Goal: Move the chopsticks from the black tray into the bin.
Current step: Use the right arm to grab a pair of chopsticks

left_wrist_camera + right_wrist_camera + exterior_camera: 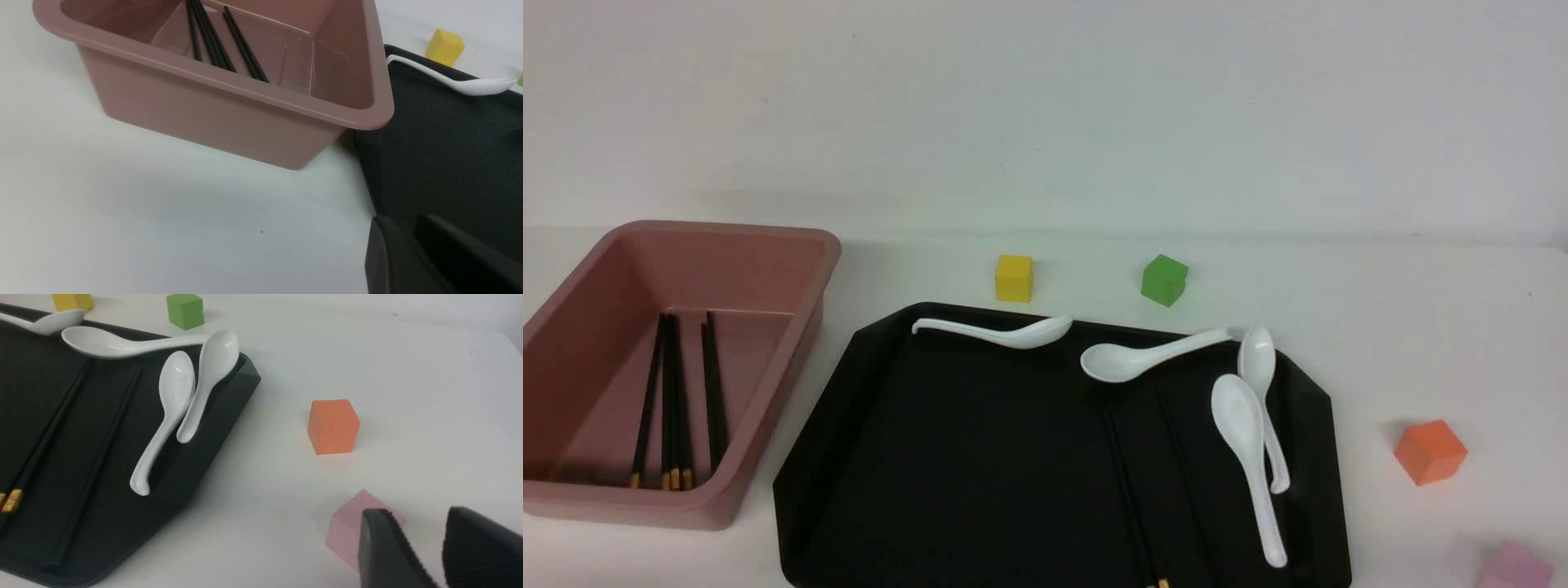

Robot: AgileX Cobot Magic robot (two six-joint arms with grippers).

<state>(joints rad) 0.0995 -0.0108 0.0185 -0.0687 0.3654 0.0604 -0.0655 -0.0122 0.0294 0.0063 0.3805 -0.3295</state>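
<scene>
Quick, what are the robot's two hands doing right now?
Left gripper: nearly shut; nothing visible in it.
Right gripper: slightly open, holding nothing.

Front view chopped the black tray (849, 425) off at the bottom edge. The chopsticks (1131, 490) on it barely showed against the black, just a gold tip right at the edge. The pink cube (1515, 565) was blurry and half out of frame. Most of the left gripper (402, 220) was cropped, but its jaws stood nearly shut. The right gripper (419, 512) covered part of the pink cube.
</scene>
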